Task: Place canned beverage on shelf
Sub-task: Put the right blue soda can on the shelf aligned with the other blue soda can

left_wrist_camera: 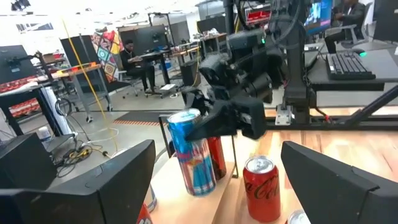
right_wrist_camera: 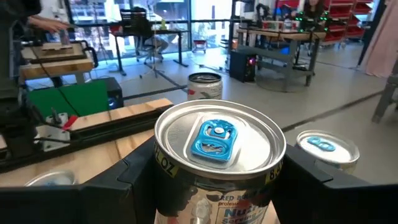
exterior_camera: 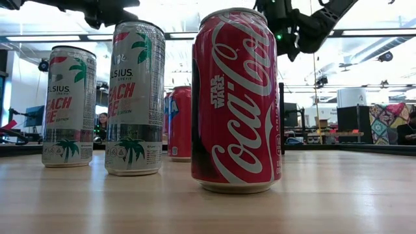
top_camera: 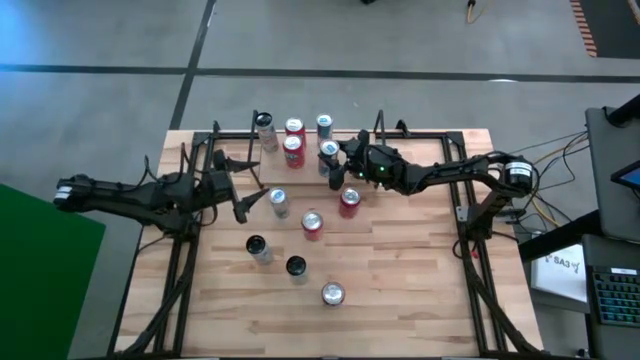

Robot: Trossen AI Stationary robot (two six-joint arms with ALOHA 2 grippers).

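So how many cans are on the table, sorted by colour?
Red cans: 5
White cans with palm trees: 3
Blue or silver cans: 3
Total: 11 cans

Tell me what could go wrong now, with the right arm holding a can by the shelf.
The right end effector grips the blue-tabbed can close among the cans on the shelf; easing it in may topple the red can beside it. The left end effector waits open near another can.
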